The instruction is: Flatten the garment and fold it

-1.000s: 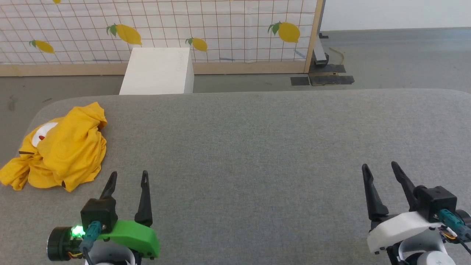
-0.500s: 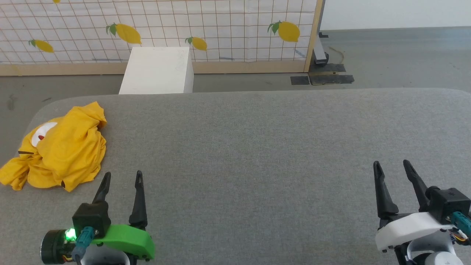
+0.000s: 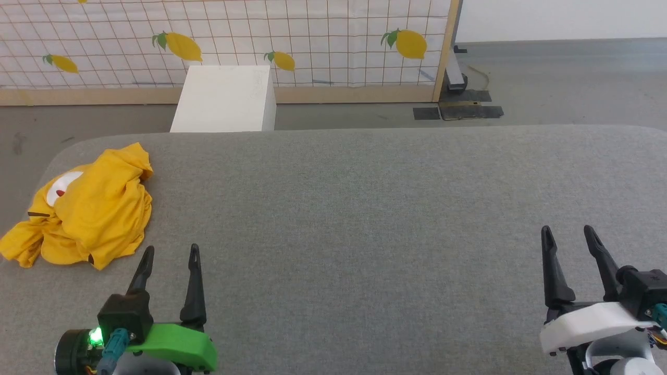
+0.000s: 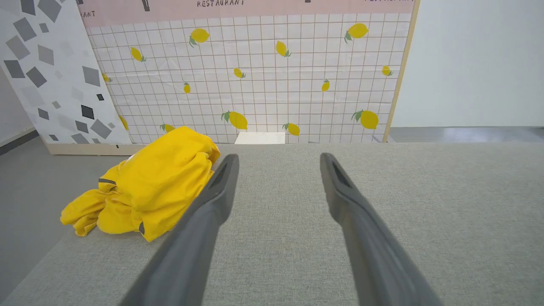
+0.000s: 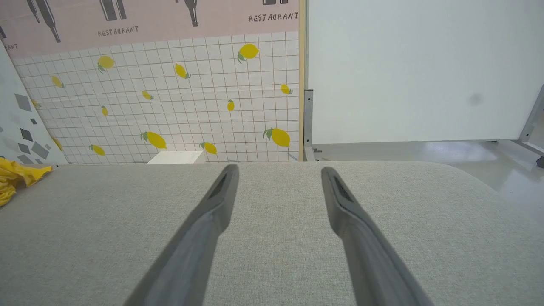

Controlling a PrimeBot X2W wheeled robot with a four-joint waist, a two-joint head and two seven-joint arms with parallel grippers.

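1. While the garment [image 3: 91, 208] lies in a crumpled heap, with only a sliver of its white-and-red print showing, no flattening has begun. The step in hand looks like the first reach for the cloth.
2. The garment sits at the far left corner of the table [image 3: 365, 208], with one yellow flap reaching the table's left edge.
3. The left gripper [image 3: 172, 248] hovers over the table's near left part, jaws spread wide and holding nothing. The heap lies just ahead of it and off to its left, near but not touching.
4. The right gripper [image 3: 567, 229] hovers over the table's near right part, jaws likewise apart and empty, well apart from the heap.
5. The next move, as I judge it, calls for the left gripper to swing left and forward and pinch an edge of the cloth. It would then draw the cloth toward the table's middle, where both grippers can reach it for spreading.
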